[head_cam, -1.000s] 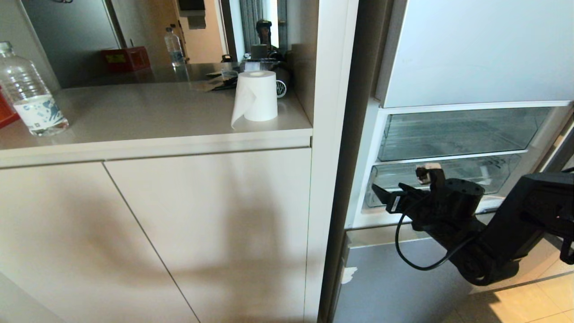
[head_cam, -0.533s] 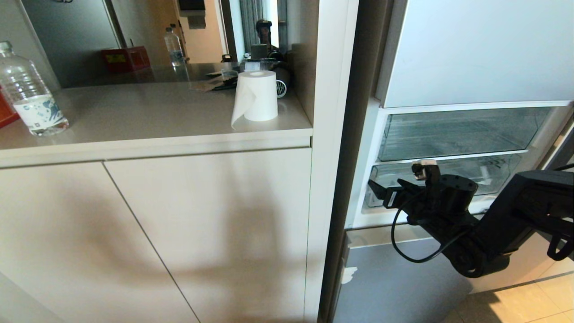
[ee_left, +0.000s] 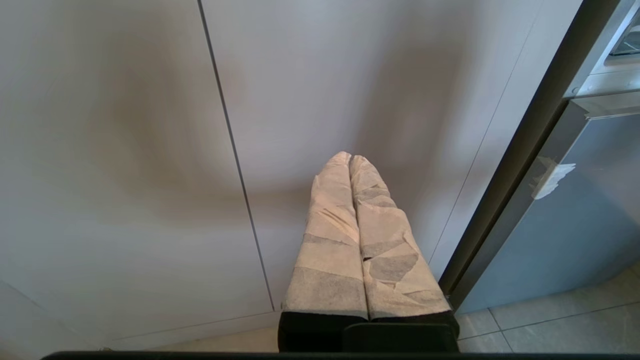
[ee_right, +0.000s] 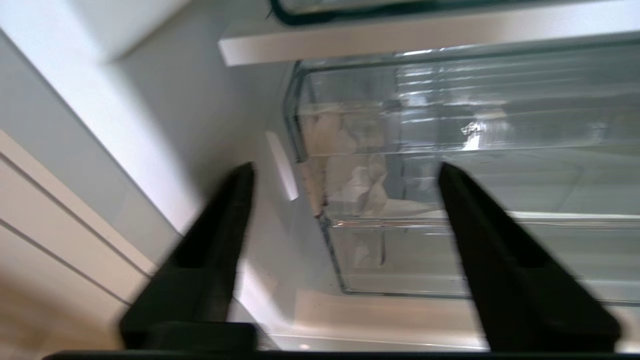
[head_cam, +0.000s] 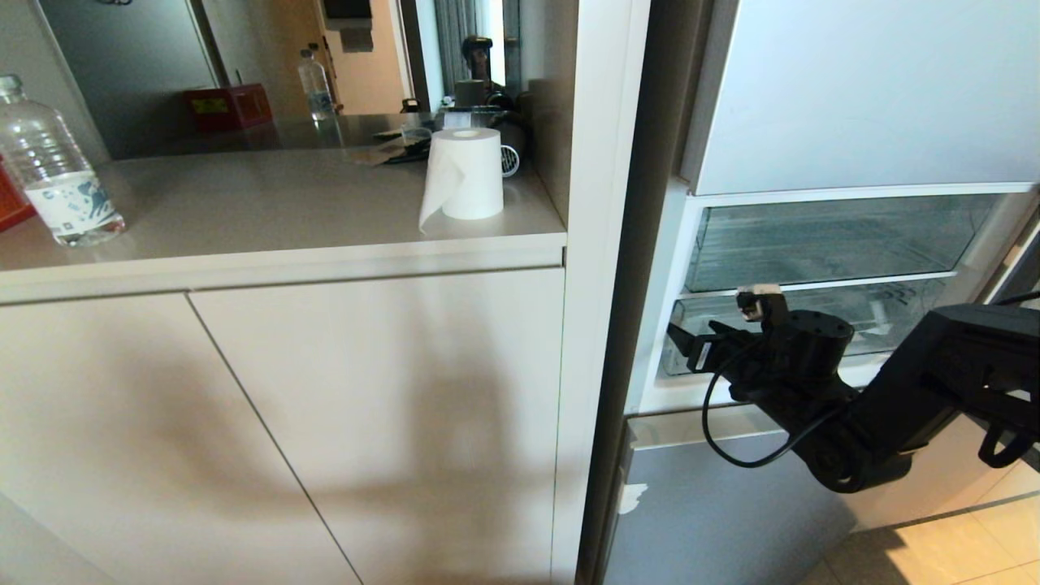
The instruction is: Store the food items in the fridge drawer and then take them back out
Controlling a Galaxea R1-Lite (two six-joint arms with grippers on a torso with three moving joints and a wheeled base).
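right claw (head_cam: pixel 689 345) w/ fingers spread, empty, just in front of fridge drawer (head_cam: pixel 812 321) left corner. left claw (ee_left: pixel 350 162) pressed closed, by cabinet door (ee_left: pixel 125 150).

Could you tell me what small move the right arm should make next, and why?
Probably ease the right end effector forward onto the front lip of the lower fridge drawer, then close. Its fingers stand apart and empty at the drawer's left front corner, apparently not yet touching it, and the drawer looks pushed in. No food items are in view. The left end effector hangs shut by the cabinet.
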